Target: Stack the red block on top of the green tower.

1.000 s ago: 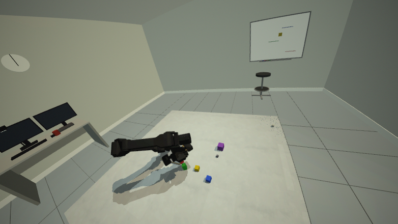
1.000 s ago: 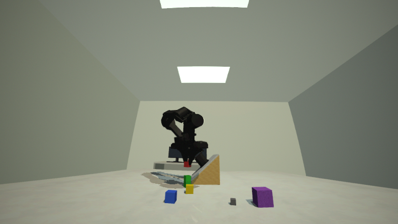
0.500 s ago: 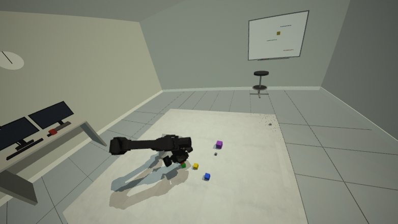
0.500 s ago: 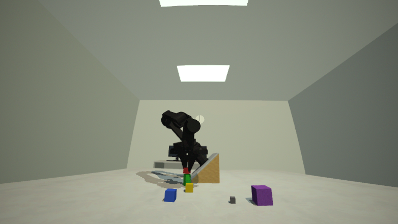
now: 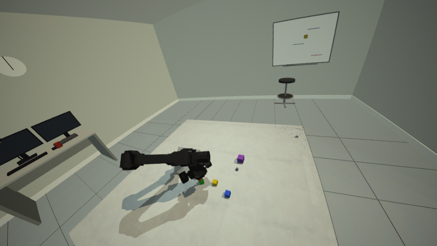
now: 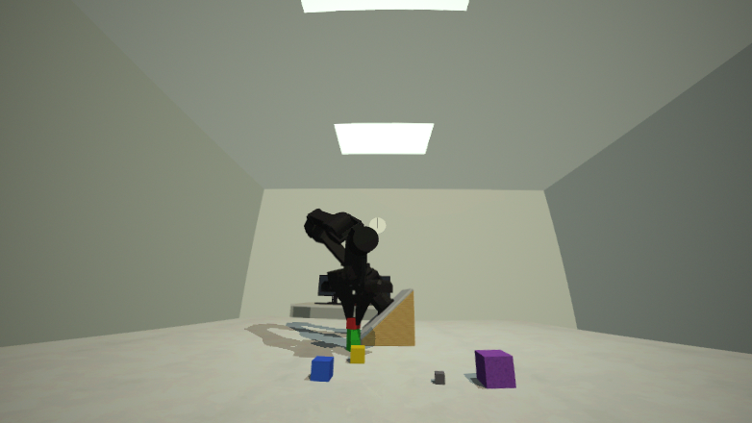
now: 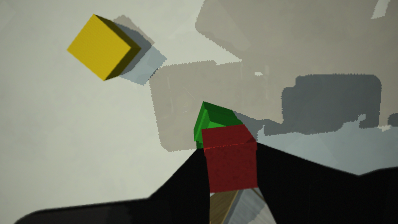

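Note:
The red block [image 6: 351,323] [image 7: 231,170] is between the fingertips of my gripper [image 6: 354,318] [image 7: 226,153], which is shut on it and points down. The green tower [image 5: 201,181] [image 6: 352,339] [image 7: 218,118] stands upright right under the red block. In the exterior view the red block's lower edge meets the tower's top, with no gap to be seen; whether it bears on the tower I cannot tell. In the wrist view the red block hides the near part of the tower. In the top view the arm hides most of the red block.
A yellow block [image 5: 214,182] [image 6: 357,354] [image 7: 97,46] lies close to the tower. A blue block [image 5: 227,193] [image 6: 321,369], a small grey cube [image 5: 236,169] [image 6: 439,377] and a purple block [image 5: 240,159] [image 6: 495,369] lie farther off. A wooden ramp [image 6: 395,327] stands beside the tower.

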{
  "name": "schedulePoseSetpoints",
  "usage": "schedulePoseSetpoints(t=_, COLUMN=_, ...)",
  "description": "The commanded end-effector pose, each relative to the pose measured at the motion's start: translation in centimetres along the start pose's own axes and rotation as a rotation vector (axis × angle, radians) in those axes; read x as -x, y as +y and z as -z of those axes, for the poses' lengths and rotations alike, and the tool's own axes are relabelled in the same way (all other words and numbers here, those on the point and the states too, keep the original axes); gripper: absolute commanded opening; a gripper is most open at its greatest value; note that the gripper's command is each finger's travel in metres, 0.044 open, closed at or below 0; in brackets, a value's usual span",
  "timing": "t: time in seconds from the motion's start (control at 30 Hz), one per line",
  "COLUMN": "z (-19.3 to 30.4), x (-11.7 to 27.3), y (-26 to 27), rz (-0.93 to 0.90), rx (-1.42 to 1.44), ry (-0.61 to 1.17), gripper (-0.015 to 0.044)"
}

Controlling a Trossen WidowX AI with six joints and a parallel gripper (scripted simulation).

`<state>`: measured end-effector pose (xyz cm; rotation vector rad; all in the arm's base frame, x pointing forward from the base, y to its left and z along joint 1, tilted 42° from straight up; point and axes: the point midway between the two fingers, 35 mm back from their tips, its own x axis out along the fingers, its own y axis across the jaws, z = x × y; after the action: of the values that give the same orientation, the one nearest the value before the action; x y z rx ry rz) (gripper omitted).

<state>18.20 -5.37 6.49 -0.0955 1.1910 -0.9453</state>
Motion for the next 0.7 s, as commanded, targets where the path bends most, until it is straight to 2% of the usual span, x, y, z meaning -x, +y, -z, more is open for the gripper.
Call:
schedulePoseSetpoints(t=0.0, z=0.05, x=-0.12, y=-0.08, rz=0.005, rx=0.007, ry=-0.003, gripper=0.0)
schedulePoseSetpoints(t=0.63, z=0.04, x=0.35, y=-0.01, rz=0.004, rx=0.007, ry=-0.002, gripper=0.0)
schedulePoseSetpoints(t=0.67, z=0.11, x=-0.05, y=-0.04, rz=0.003, rx=0.01, ry=0.001, gripper=0.0026)
